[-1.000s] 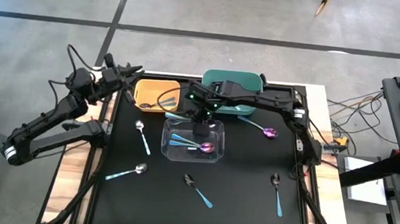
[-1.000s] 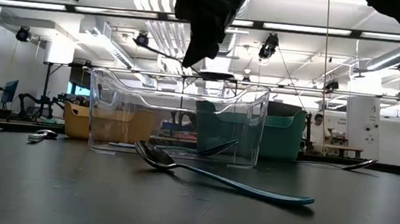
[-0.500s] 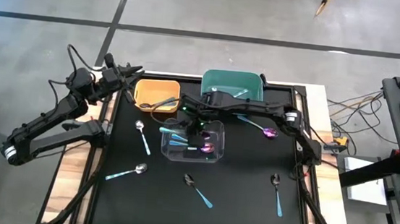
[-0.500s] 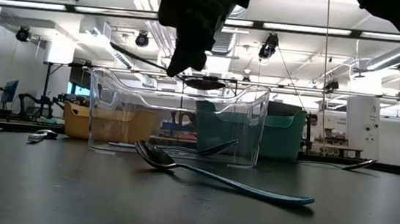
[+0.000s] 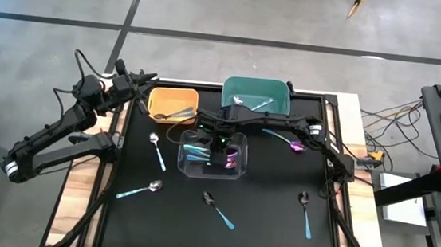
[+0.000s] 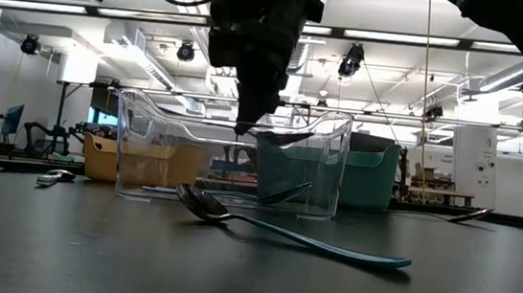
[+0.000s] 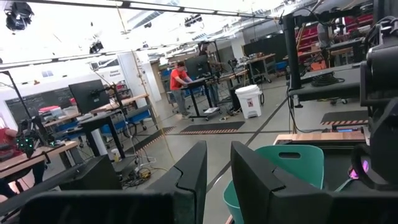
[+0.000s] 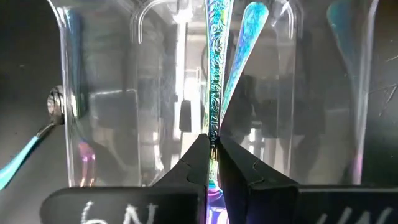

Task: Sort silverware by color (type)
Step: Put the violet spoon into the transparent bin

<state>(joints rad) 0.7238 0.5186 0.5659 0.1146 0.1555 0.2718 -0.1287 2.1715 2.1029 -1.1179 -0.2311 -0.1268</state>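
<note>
My right gripper point(image 5: 219, 143) reaches down into the top of the clear bin point(image 5: 236, 173) and is shut on a spoon with an iridescent patterned handle point(image 8: 214, 68). In the low view the spoon's bowl point(image 6: 287, 137) shows just below the bin's rim. Other spoons point(image 5: 196, 149) lie on the bin's floor. My left gripper point(image 5: 151, 77) hangs raised by the orange bin point(image 5: 172, 103), with a narrow gap between its fingers point(image 7: 193, 174) and nothing in it. Loose spoons lie flat on the black mat: point(image 5: 157, 150), point(image 5: 139, 189), point(image 5: 219, 208), point(image 5: 305, 212), point(image 5: 287, 140). My right gripper pinches the spoon's thin handle point(image 8: 212, 127) between its two fingertips. The fingers come steeply from above. The handle runs on ahead of the fingers, and a purple gleam shows behind them. The spoon is lifted clear, about level, just inside the bin's top.
A teal bin point(image 5: 257, 95) with a spoon or two stands at the far edge, right of the orange bin, which also holds spoons. The clear bin's walls stand close round my right gripper. People work at desks in the room beyond.
My right gripper has come down with the spoon from above the clear bin into its top, tipping more steeply downward. The spoon has swung round, and its bowl has sunk from above the rim to just below it.
</note>
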